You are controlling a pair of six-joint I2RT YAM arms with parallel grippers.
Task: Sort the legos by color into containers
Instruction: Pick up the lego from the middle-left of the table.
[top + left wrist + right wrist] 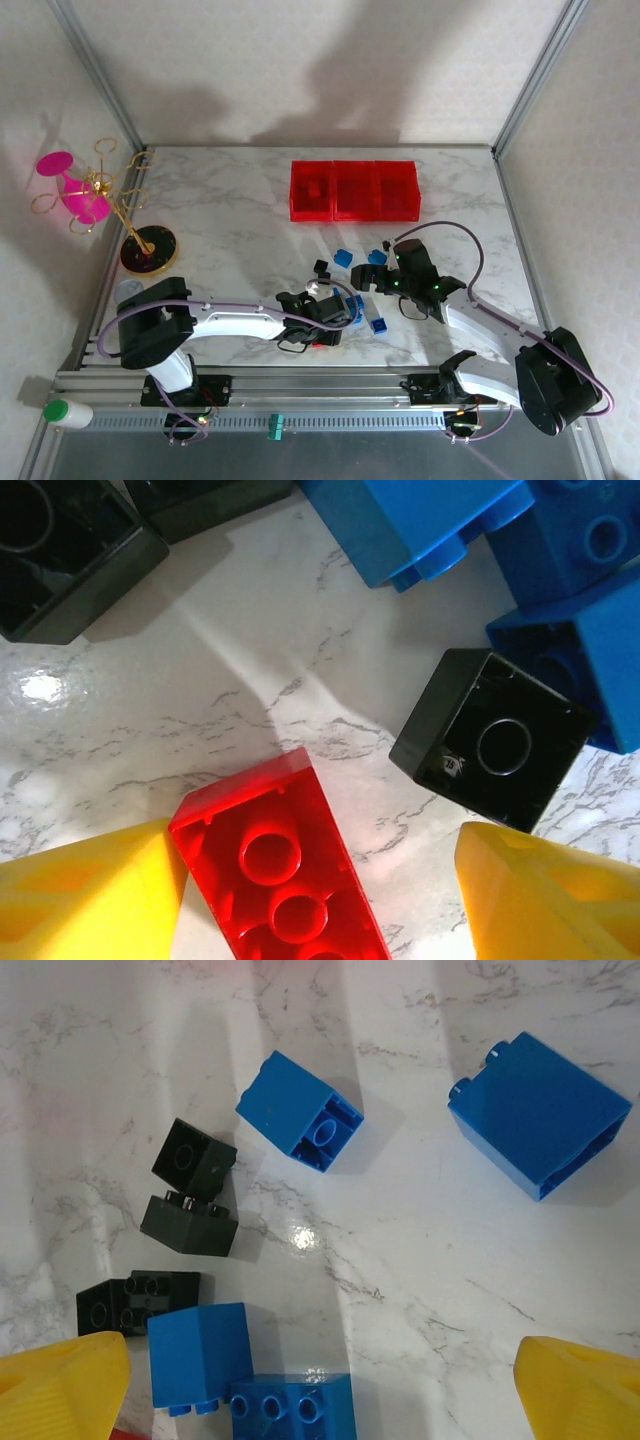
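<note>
Left hand (320, 895) spread astride red lego (275, 870), hollow side up, long axis diagonal across gap, right hand (320, 1390) spread wide

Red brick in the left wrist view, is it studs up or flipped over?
Flipped over: the red brick shows its hollow underside with round tubes inside.

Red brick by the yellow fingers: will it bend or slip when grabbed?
Probably stiff: the red brick looks like hard moulded plastic. Its glossy sides may slip a little. Lying flat, hollow side up, on the marble table, it should slide, not roll.
</note>
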